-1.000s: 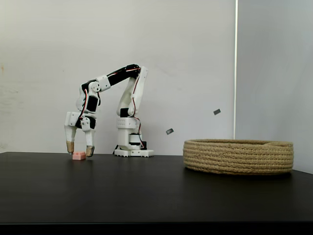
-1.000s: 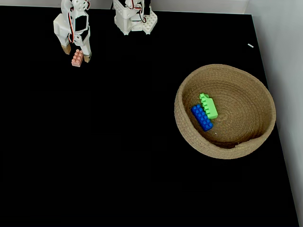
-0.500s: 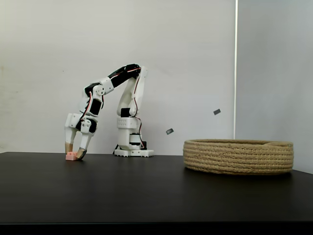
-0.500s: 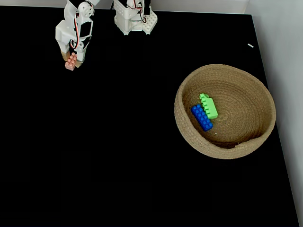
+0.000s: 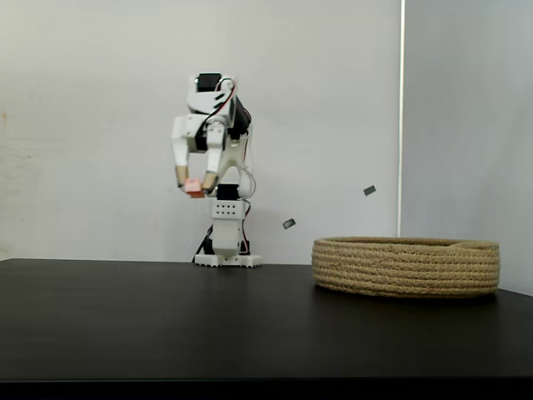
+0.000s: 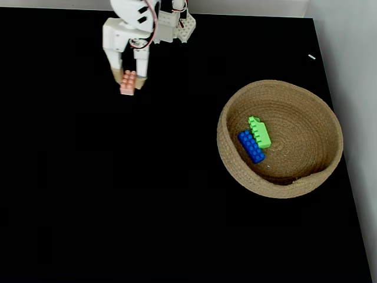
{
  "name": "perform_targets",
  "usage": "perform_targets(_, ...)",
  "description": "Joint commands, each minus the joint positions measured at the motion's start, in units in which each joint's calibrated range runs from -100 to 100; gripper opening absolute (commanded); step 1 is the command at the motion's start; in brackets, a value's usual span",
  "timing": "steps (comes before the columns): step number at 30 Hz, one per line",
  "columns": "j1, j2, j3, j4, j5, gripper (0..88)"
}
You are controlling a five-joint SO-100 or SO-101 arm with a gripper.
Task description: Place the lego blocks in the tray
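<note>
- Pink brick (image 5: 193,186): small, studded, salmon-coloured, held high above the black surface (image 5: 250,325).
- Blue brick (image 6: 251,147) and green brick (image 6: 259,131): side by side, touching, inside the basket (image 6: 321,112).
- Gripper (image 6: 129,78): jaws clamped on the pink brick, tips down.
- Arm (image 5: 218,125): reaching out from its base.

black table (image 5: 125,325) | white wall (image 5: 83,100) behind | two small dark tags (image 5: 370,190) on wall
</note>
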Motion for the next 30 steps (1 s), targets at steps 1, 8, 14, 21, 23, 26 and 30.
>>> perform_targets(1, -13.8, 1.3, -11.3, 1.3, -2.7, 0.0)
perform_targets(8, -25.1, 9.4, -14.6, -4.8, -0.3, 0.0)
perform_targets(14, -32.0, 18.8, -22.8, -8.3, -0.9, 0.0)
perform_targets(21, -37.6, 28.6, -35.4, -7.8, -5.2, 0.0)
perform_targets(23, -38.3, 29.9, -37.5, -7.5, -5.6, 10.9)
perform_targets(26, -39.0, 30.7, -38.3, -7.3, -5.5, 28.0)
perform_targets(30, -39.0, 30.8, -38.2, -7.2, -5.4, 30.8)
